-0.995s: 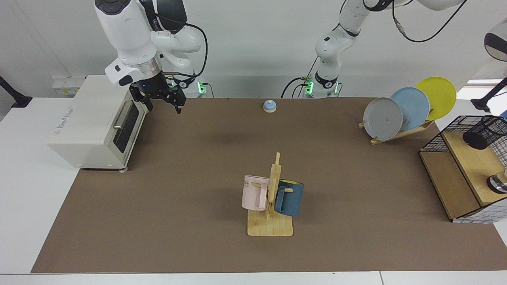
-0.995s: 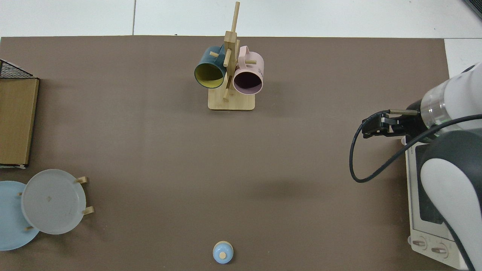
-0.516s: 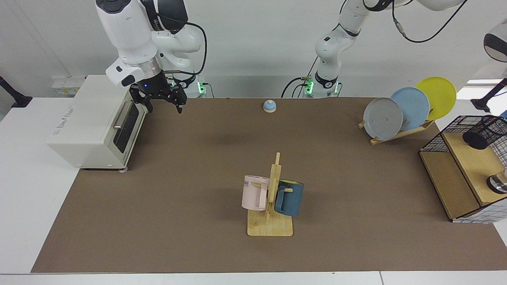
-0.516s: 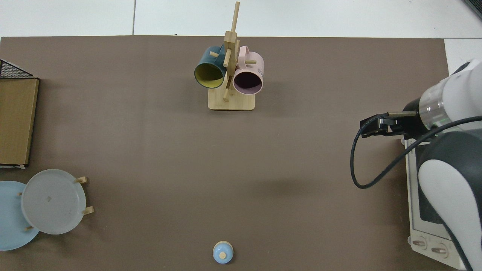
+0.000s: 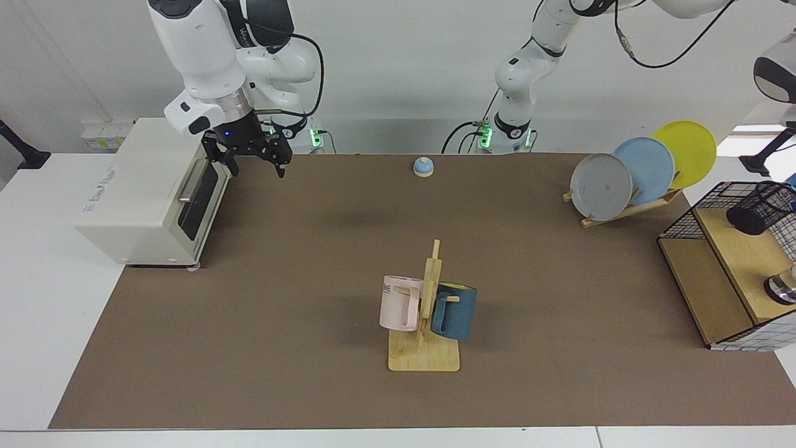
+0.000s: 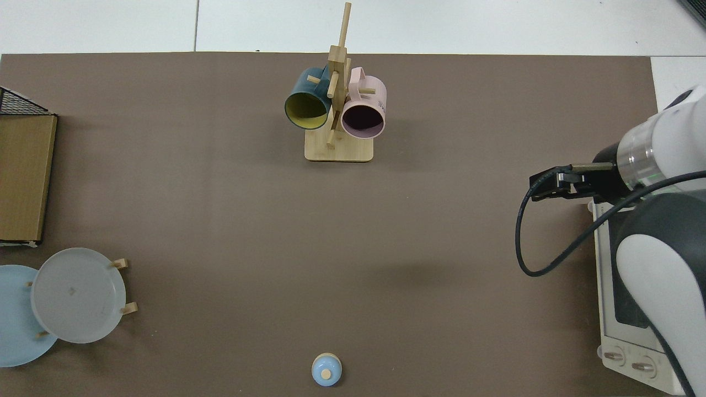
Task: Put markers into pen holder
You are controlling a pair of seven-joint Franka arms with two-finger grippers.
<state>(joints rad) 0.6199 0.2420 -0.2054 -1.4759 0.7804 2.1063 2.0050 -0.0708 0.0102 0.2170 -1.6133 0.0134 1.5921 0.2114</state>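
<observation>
1. Right gripper point(image 5: 256, 163) is hanging in the air beside the toaster oven point(image 5: 146, 193), near the top of its door, w/ fingers point(image 5: 281, 167) spread apart & nothing between them. In the top view the same gripper point(image 6: 543, 187) is pointing out over the brown mat point(image 6: 220, 220) from the oven side.
2. Left gripper isn't showing in either view; the left arm's base & lower links point(image 5: 519, 81) are standing at the back edge of the mat, w/ part of its outer end showing at the right edge of the facing view.
3. Pen holder point(image 5: 760, 208) is lying tilted on the upper wooden shelf of the wire rack point(image 5: 709, 274) at the far end of the table from the right gripper, well apart from it.
4. Marker: can't find it in either view.
5. Mid-mat, a wooden mug stand point(image 5: 426, 348) is carrying a pink mug point(image 5: 399, 303) & a blue mug point(image 5: 456, 311).
6. A small blue bell point(image 5: 423, 166) is sitting near the back edge, between the two arm bases.
7. Plate rack point(image 5: 628, 208) near the wire rack is holding a grey plate point(image 5: 601, 185), blue plate point(image 5: 650, 163) & yellow plate point(image 5: 690, 149), all standing on edge.
</observation>
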